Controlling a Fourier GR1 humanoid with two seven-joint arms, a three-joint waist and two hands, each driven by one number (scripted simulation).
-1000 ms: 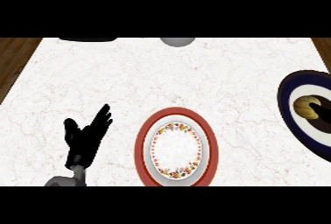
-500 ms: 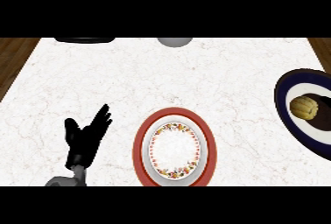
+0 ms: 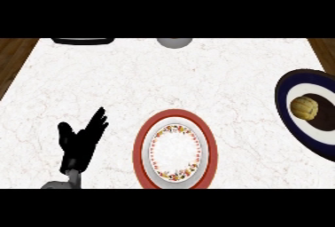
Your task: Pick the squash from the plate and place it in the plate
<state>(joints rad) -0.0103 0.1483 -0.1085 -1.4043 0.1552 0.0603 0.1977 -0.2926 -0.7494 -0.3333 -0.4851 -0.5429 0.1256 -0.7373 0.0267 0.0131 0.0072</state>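
Leftmost, a strip of brown wooden floor shows past the edge of the white marbled counter. At the counter's far edge lies a flat dark object, cut off by the view so that its kind cannot be told. Lower down, the left hand rests at the lower left over the marble, its grey forearm coming in from the bottom edge; the black fingers are straight and spread with the thumb standing apart, holding nothing and touching none of the dishes

Next, at the far edge near the middle, sits a small grey round thing, only partly in view. Below it, near the bottom of the counter and just right of the hand (though apart from it), stands the red-rimmed plate, its white inner part ringed with a band of small flowers.

Further right, well apart from that plate, a dark blue plate with a pale ring runs off the right edge. The squash, yellowish and ribbed, lies on its dark centre. The right hand does not show
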